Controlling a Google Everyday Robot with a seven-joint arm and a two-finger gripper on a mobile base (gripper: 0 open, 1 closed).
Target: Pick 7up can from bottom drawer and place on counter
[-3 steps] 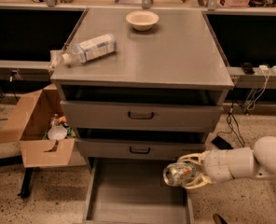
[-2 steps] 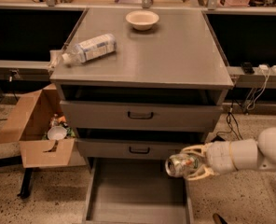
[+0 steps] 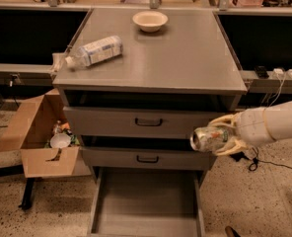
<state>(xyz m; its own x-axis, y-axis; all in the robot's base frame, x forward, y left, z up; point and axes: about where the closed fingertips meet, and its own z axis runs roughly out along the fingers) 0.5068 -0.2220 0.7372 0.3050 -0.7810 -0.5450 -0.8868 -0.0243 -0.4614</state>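
Hanging by front-right corner of counter [image 3: 185,58], gripper [image 3: 213,139] stayed clamped on can [image 3: 205,138], drawer [image 3: 146,201] lay open below, bottle [image 3: 94,51] at left edge, bowl [image 3: 150,20] at back, box [image 3: 35,132] on floor [image 3: 244,201].

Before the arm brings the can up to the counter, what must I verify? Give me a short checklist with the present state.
1. 7up can held by the gripper: ok, fingers closed around it, can lying sideways.
2. Can out of the bottom drawer: ok, it hangs above it, at the right side.
3. Can higher than the counter: not ok, it is below the top.
4. Free spot on counter: ok, front right is bare; bottle lies left, bowl at the back.
5. Grip firmness: cannot tell.
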